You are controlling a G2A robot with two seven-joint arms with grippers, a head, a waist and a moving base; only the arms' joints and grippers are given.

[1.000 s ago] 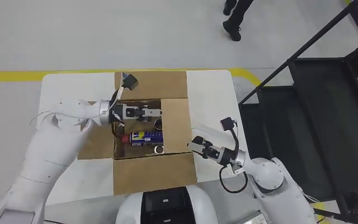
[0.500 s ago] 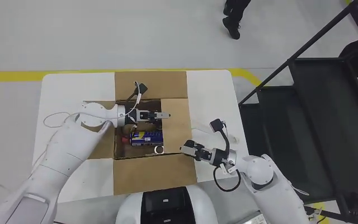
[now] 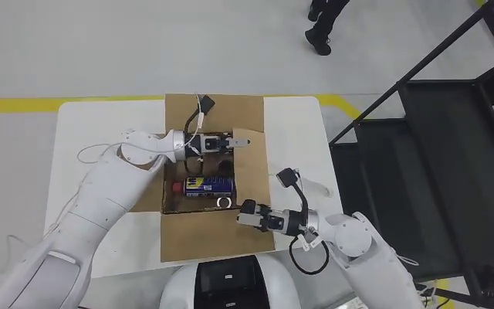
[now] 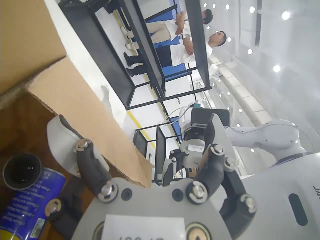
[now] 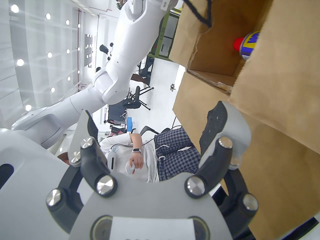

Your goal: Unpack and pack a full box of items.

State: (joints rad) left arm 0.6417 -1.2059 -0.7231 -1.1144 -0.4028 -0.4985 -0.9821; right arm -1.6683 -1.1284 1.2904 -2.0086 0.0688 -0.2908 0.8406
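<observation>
The left tool (image 3: 238,143) hovers over the far half of the open cardboard box (image 3: 212,108), its fingers (image 4: 63,136) spread wide and gripping nothing. In the left wrist view the raised side flap (image 4: 82,106), on the box's side toward the right arm, runs up between those fingers. One finger sits on the flap's inner side, above the box's interior, and the other lies beyond its edge; whether either touches the cardboard cannot be told. The right tool (image 3: 244,215) sits at the box's near corner on that same side, outside the walls and over the folded-out near flap (image 3: 216,239). It too is wide open and empty, and in its own wrist view one dark finger pad (image 5: 212,123) lies just beside the cardboard, contact uncertain. Inside the box a blue and yellow spray can (image 3: 207,185) lies on its side on the bottom, close to the near wall, its red cap pointing away from the right tool. A black round-mouthed cylinder (image 4: 21,173) shows just beside the can's other end. The box stands in the middle of the white worktop (image 3: 100,123) with the side flap toward the right arm leaning in over the opening and its other flaps opened outward.
</observation>
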